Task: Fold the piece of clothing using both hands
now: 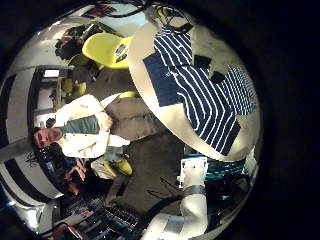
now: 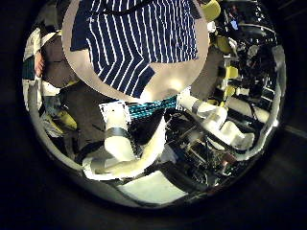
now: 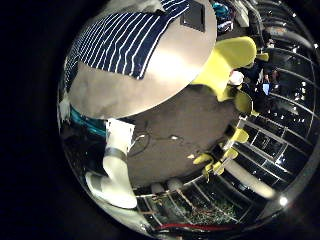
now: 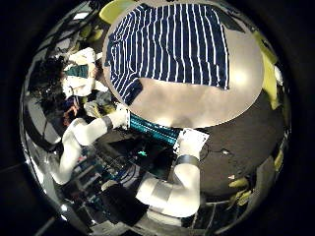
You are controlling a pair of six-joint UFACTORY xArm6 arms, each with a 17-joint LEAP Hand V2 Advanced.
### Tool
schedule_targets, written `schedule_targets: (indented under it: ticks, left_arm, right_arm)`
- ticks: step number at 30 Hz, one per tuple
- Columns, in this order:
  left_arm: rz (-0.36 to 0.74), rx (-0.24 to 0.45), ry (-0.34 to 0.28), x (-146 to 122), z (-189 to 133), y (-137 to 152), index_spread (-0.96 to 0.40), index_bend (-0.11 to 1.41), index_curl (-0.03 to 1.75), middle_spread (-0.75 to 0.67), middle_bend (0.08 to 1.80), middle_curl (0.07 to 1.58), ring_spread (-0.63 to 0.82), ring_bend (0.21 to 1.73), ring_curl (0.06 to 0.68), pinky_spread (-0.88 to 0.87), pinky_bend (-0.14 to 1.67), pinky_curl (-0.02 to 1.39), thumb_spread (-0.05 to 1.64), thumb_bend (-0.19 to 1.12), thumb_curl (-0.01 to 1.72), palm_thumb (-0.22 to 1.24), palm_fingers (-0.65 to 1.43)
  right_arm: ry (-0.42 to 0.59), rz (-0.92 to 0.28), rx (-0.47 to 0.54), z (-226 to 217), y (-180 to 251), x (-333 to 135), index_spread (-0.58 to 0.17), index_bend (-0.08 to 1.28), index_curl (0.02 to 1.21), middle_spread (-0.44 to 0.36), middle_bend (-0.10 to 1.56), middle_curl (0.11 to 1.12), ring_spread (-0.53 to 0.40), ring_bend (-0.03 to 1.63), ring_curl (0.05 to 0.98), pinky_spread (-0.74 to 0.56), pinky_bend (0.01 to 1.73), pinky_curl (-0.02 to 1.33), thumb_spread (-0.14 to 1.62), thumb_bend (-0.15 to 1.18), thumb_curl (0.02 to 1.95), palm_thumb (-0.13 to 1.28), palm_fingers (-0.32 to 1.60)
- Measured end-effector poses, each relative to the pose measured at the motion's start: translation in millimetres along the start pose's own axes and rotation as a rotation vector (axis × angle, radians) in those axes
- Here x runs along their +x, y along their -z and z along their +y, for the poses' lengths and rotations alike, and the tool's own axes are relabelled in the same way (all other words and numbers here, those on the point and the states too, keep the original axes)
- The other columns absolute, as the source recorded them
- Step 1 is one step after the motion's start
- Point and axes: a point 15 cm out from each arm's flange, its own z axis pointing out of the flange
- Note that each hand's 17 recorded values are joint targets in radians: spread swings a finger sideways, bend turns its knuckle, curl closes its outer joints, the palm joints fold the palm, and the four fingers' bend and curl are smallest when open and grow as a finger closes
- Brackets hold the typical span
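A striped short-sleeved shirt [image 4: 172,44] lies spread flat on a round table [image 4: 207,98], sleeves out to the sides. Both hands are high above the table and look down on it. The shirt and table also show in the left thumb side palm view [image 2: 144,38] [image 2: 182,77], the left little finger side palm view [image 1: 200,90] [image 1: 165,110] and the right little finger side palm view [image 3: 125,40] [image 3: 160,75]. White arm segments [image 4: 177,177] stand beside the table.
Chairs [image 3: 225,60] stand on the floor beside the table, and one shows in the left little finger side palm view [image 1: 105,45]. Racks and equipment [image 2: 221,144] ring the room.
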Motion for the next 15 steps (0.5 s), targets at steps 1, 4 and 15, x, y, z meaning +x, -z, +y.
schedule_targets:
  ticks: [1,4,15]
  left_arm:
    - [0.0,0.003,0.0,0.0,-0.5,0.7,-0.09,0.17,0.35,0.09,0.23,0.42,0.0,0.87,0.231,-0.13,0.65,0.51,1.09,-0.02,0.27,0.15,0.27]
    - [0.005,0.004,-0.004,1.9,-1.1,0.1,-0.09,0.17,0.35,0.08,0.23,0.42,-0.01,0.87,0.23,-0.13,0.65,0.5,1.09,-0.02,0.27,0.15,0.27]
    - [-0.012,-0.062,-0.094,19.1,4.2,-37.7,-0.09,0.18,0.35,0.08,0.23,0.42,0.0,0.86,0.225,-0.12,0.63,0.49,1.08,-0.02,0.28,0.17,0.26]
  right_arm:
    - [0.0,0.0,0.0,0.0,0.0,0.0,-0.352,0.15,0.25,0.044,0.27,0.35,0.145,0.6,0.223,0.35,0.58,0.24,1.1,-0.02,0.25,0.08,0.09]
    - [0.0,0.0,0.0,0.0,0.0,0.0,-0.351,0.15,0.25,0.047,0.27,0.35,0.144,0.6,0.224,0.35,0.58,0.24,1.1,-0.02,0.25,0.08,0.09]
    - [0.0,0.0,0.0,0.0,0.0,0.0,-0.343,0.15,0.25,0.059,0.27,0.35,0.133,0.59,0.226,0.35,0.57,0.25,1.11,-0.02,0.24,0.09,0.1]
